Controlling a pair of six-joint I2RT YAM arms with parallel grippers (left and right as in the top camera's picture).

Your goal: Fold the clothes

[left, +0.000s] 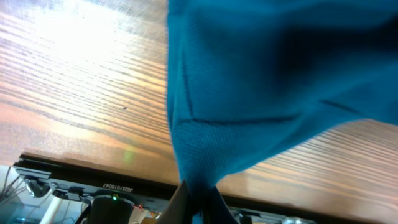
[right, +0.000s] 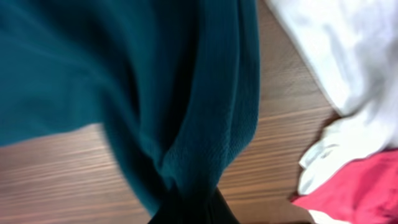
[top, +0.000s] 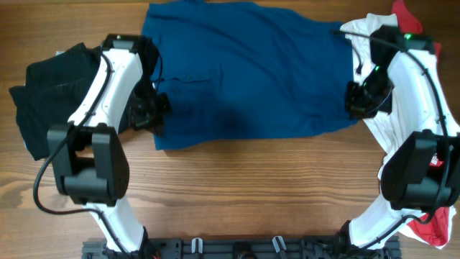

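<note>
Now your left gripper (top: 157, 108) pinches the blue shirt (top: 251, 72) at one side edge. Your right gripper (top: 354, 101) pinches the other edge, and the shirt's near edge is held up off the table (top: 251, 194).

Each arm is a white shell with black joints. The left arm (top: 115, 72) has a bulky black housing (top: 93, 169) toward the rail (top: 230, 248), with a black cable (top: 41, 180) looping beside it. The right arm (top: 418, 80) has a thin black cable along it. Far from the rail, a green light (top: 118, 37) glows on each. The left gripper (top: 158, 108) and right gripper (top: 355, 98) are black.
</note>
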